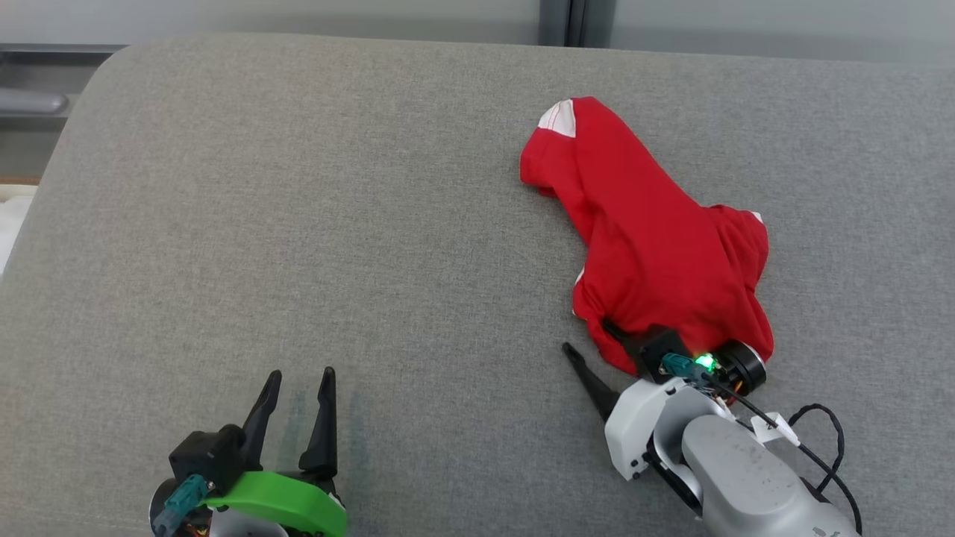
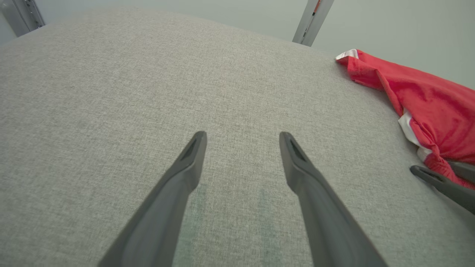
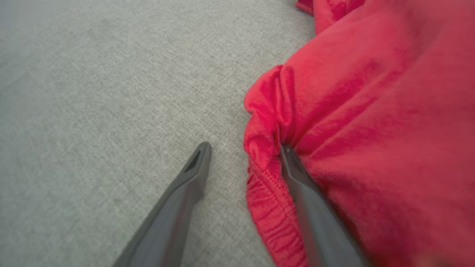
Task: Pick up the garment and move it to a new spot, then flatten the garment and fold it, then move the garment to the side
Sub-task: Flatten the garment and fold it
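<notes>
The red garment [image 1: 649, 239] lies crumpled on the right half of the grey cushion [image 1: 336, 224], with a white trim patch at its far end. My right gripper [image 1: 587, 335] is at the garment's near edge, jaws open. In the right wrist view one finger [image 3: 300, 178] is tucked into a fold of the garment [image 3: 371, 111] and the gathered hem sits between the fingers of the right gripper [image 3: 245, 148]. My left gripper [image 1: 301, 373] stands open over bare cushion at the lower left, well clear of the cloth. The left wrist view shows the left gripper [image 2: 243, 135] with nothing between its fingers and the garment [image 2: 426, 100] to the right.
The cushion's rounded back edge [image 1: 477, 45] runs along a pale wall with a dark upright post [image 1: 574, 22]. A metal rail [image 1: 33, 101] lies beyond the cushion's left corner. A black cable [image 1: 828, 440] loops off my right forearm.
</notes>
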Controlling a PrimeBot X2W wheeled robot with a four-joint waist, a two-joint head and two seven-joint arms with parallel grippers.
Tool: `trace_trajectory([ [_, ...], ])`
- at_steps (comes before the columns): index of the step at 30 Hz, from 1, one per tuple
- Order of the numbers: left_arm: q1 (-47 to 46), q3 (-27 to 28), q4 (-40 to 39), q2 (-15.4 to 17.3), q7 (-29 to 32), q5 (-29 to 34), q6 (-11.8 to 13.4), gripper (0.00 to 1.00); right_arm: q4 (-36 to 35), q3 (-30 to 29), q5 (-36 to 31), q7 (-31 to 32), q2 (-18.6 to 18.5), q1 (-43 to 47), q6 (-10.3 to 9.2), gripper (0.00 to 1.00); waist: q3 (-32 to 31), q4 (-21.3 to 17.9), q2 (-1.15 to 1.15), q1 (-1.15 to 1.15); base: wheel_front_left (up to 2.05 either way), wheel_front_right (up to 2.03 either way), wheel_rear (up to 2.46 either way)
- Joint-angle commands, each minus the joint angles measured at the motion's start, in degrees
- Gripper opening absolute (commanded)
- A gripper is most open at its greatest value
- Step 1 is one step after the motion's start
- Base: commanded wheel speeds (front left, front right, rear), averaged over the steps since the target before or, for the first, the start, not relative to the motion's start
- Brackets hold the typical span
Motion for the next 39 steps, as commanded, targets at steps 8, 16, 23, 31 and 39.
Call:
trace_trajectory([
  [8,-0.9,-0.4,0.2,0.0,0.0,0.3,0.1,1.00,-3.7,5.0,6.3,-2.3,0.1,-2.4,0.03,0.00,-1.2,0.3,0.00,0.00,0.00,0.00,0.00],
  [16,1.5,-1.0,1.1,-0.6,0.0,1.4,0.1,1.00,-23.8,8.5,19.6,-2.7,-0.1,-11.7,0.02,0.00,-5.3,-0.1,0.00,0.00,0.00,0.00,0.00],
  [23,3.7,-0.1,1.5,-0.9,0.0,2.3,0.1,1.00,-33.9,-2.7,25.1,-2.7,-0.1,-14.6,0.02,0.00,-8.0,-1.4,0.00,0.00,0.00,0.00,0.00],
  [31,3.0,0.2,0.9,-1.1,0.0,2.5,0.1,1.00,-18.9,-19.0,9.6,-2.6,-0.1,-7.8,0.01,0.23,-6.7,-3.2,0.00,0.00,0.00,0.00,0.00],
  [39,2.1,-1.0,0.8,0.2,0.0,1.7,0.1,1.00,-6.6,-44.5,-11.1,-2.6,-0.7,0.3,0.03,1.00,-5.3,-3.6,0.00,0.00,0.00,0.00,0.00],
])
